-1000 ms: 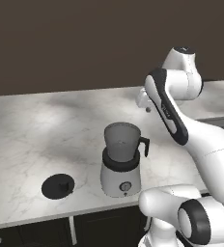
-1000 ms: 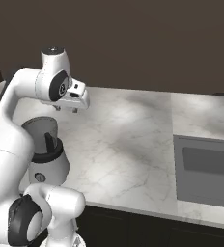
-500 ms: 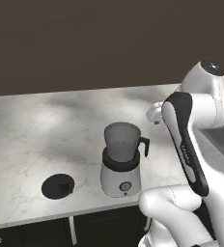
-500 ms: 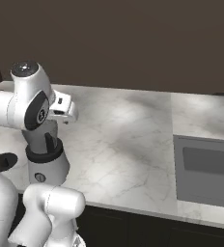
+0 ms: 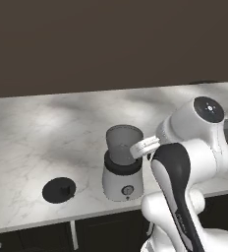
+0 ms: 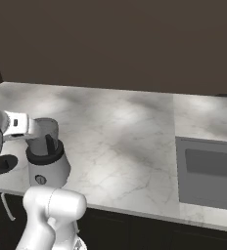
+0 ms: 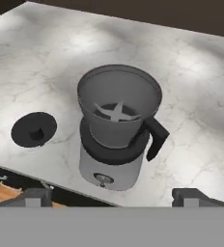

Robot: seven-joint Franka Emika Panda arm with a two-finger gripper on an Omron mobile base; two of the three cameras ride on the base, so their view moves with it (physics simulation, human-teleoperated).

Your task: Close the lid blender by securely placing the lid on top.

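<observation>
My jaws are standing wide apart and holding nothing; in the hand view my two dark fingertips (image 7: 36,195) are rising far apart at the bottom edge, with the blender (image 7: 116,128) sitting between and beyond them. The midpoint of my gripper (image 7: 111,198) is hovering above the front edge of the surface (image 7: 191,96), just short of the blender's base.

The hand view is looking down into the open jar, showing the blades at its bottom and the black handle sticking out toward four o'clock. It is also showing the front dial low on the grey base. The lid (image 7: 34,129) is lying flat on the marble at about nine o'clock from the blender, apart from it, knob up.

The left base view is giving the wider layout: the blender (image 5: 122,165) is standing near the front edge of the surface (image 5: 47,133), and the lid (image 5: 59,190) is lying at about eight o'clock from it, close to the edge. My white wrist is reaching in against the jar's rim from the three o'clock side, with my elbow folded high above the base.

The right base view is adding the sink (image 6: 208,171) sunk into the surface well off to three o'clock. There the blender (image 6: 46,156) is sitting at the left, my wrist crossing in front of the jar's top, and most of the lid (image 6: 2,164) is showing at nine o'clock of it.
</observation>
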